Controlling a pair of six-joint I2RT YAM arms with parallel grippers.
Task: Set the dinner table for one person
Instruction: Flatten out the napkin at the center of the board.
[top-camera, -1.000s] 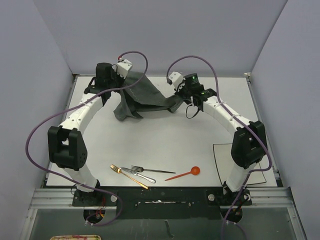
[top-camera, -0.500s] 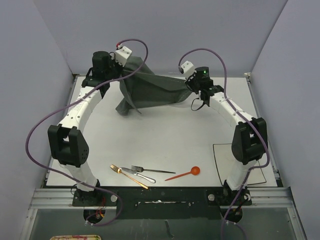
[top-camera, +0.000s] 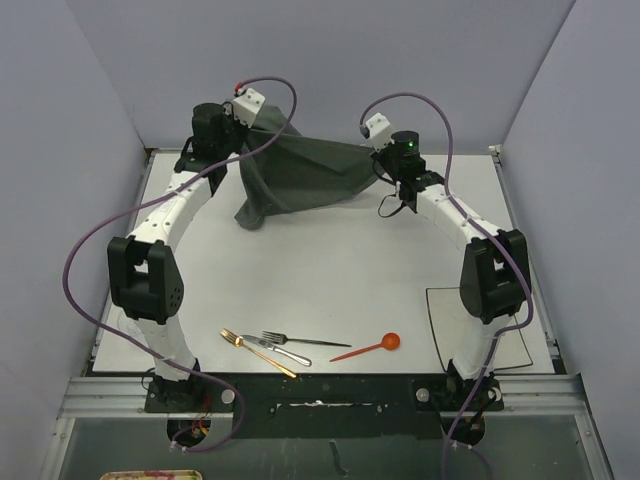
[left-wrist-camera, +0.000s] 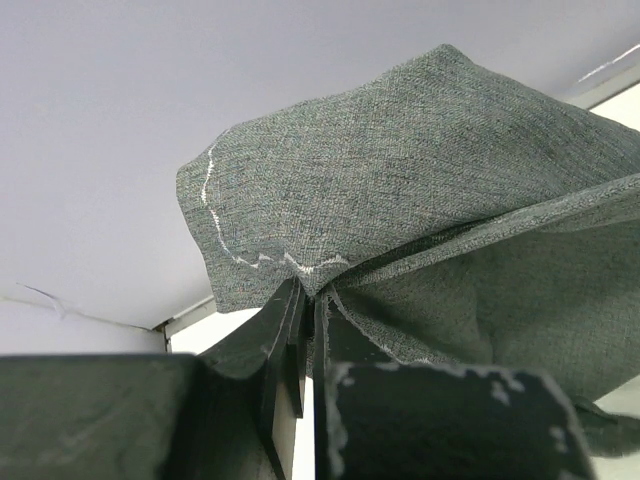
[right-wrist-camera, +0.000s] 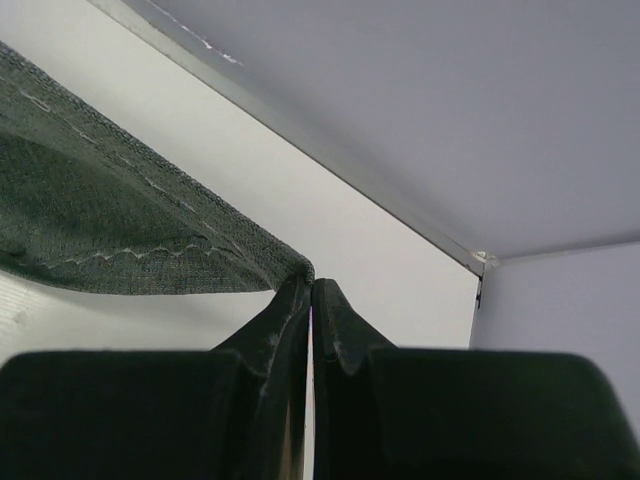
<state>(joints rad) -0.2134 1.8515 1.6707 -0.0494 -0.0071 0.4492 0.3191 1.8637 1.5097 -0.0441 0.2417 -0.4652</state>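
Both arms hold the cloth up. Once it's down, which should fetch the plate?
Left, probably, once the cloth is down. The plate lies at the table's near left corner beside the left arm's base; the right arm would have to cross over.

right claw (right-wrist-camera: 311, 294): clamped on grey placemat (right-wrist-camera: 95, 235) corner | placemat: runs off left | behind: white dinner table (right-wrist-camera: 390, 270)

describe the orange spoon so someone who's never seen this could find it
On the white dinner table, look along the near edge between the two arm bases, where some cutlery lies. The orange spoon is the rightmost piece, round bowl pointing right. It alone is orange; the gold utensil and silver fork to its left are metallic.
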